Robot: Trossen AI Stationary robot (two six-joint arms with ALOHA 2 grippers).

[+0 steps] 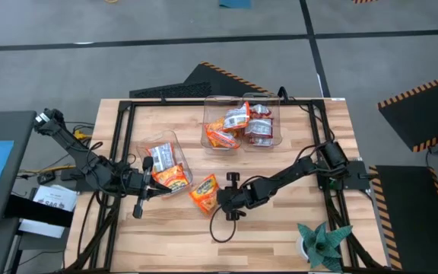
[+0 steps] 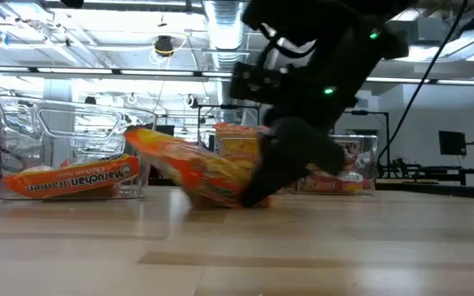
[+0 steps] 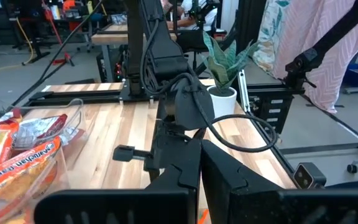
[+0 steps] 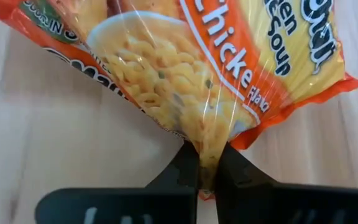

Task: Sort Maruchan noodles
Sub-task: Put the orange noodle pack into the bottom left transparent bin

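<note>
Right gripper is pinching the orange chicken packet by its lower edge seam; jaws are nearly closed on a thin fold of wrapper, noodle block fanning out ahead of the jaws. Packet is sitting tilted on the counter, far corner raised, long axis running away from the jaws toward the left bin. Grip looks marginal to me: lift slowly, keep the packet hanging below the jaws, avoid swinging, or the film could slip out. Left gripper is waiting beside the left bin; its jaws are shut.
</note>
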